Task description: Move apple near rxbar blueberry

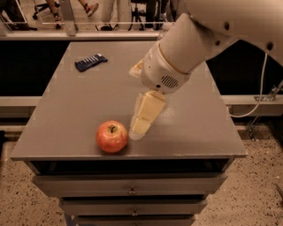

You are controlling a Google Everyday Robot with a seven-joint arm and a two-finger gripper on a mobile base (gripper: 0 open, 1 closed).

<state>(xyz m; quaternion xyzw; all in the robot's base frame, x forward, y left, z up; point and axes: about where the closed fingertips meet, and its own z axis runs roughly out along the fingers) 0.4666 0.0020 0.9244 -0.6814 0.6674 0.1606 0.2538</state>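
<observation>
The red-orange apple (112, 136) with a short dark stem sits near the front edge of the grey table (79, 106). The rxbar blueberry (90, 62), a flat navy wrapper with pale markings, lies at the back left of the table. My gripper (138, 129) hangs from the white arm, its pale fingers pointing down-left, with the tips just right of the apple and well above the tabletop. It holds nothing. The water bottle seen before is hidden behind the arm.
The table stands on a cabinet with drawers (132, 190) below the front edge. A white cable (261, 92) hangs at the right. A rail and people's legs (88, 9) are beyond the table's far edge.
</observation>
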